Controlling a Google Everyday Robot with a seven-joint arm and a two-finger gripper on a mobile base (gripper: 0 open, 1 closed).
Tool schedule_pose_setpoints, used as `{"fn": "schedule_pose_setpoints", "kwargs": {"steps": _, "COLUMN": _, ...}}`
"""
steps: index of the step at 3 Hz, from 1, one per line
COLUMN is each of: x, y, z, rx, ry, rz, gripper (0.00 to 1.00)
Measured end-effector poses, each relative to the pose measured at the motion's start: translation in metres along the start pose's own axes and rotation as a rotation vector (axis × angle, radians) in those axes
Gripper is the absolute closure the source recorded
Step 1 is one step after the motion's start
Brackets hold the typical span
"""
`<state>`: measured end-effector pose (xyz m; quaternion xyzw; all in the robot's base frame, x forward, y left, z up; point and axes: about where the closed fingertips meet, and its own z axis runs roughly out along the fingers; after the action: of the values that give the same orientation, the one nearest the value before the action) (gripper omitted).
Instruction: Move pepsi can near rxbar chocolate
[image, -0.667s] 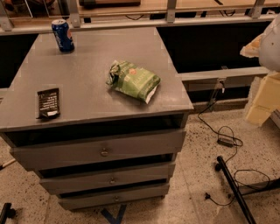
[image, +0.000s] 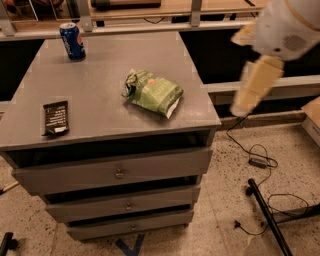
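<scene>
The pepsi can (image: 73, 41) stands upright at the far left corner of the grey cabinet top (image: 100, 65). The rxbar chocolate (image: 56, 118), a flat dark wrapper with white lettering, lies near the front left edge, well apart from the can. My arm hangs blurred at the upper right, beyond the cabinet's right edge. Its cream lower end, my gripper (image: 246, 100), is in the air to the right of the cabinet, far from both things and holding nothing that I can see.
A crumpled green snack bag (image: 152, 92) lies mid-right on the top. The cabinet has three drawers (image: 119, 172) in front. Cables (image: 260, 161) and a black stand leg (image: 267, 215) lie on the floor at right. A rail and shelf (image: 150, 27) run behind.
My arm has swung leftward and further into view at the upper right, closer to the cabinet. The can, the bar and the bag have not moved on the top.
</scene>
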<state>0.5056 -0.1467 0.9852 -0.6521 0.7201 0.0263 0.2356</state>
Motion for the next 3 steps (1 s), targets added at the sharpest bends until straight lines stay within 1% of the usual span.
{"fn": "schedule_pose_setpoints", "kwargs": {"steps": 1, "x": -0.103, "y": -0.053, "z": 0.032, "rx": -0.016, "ry": -0.198, "rz": -0.15, "gripper": 0.0}}
{"fn": "schedule_pose_setpoints", "kwargs": {"steps": 2, "x": -0.187, "y": -0.072, "z": 0.038, "rx": 0.011, "ry": -0.309, "rz": -0.249, "gripper": 0.0}}
{"fn": "schedule_pose_setpoints", "kwargs": {"steps": 3, "x": -0.187, "y": -0.073, "z": 0.039, "rx": 0.013, "ry": -0.302, "rz": -0.243, "gripper": 0.0}}
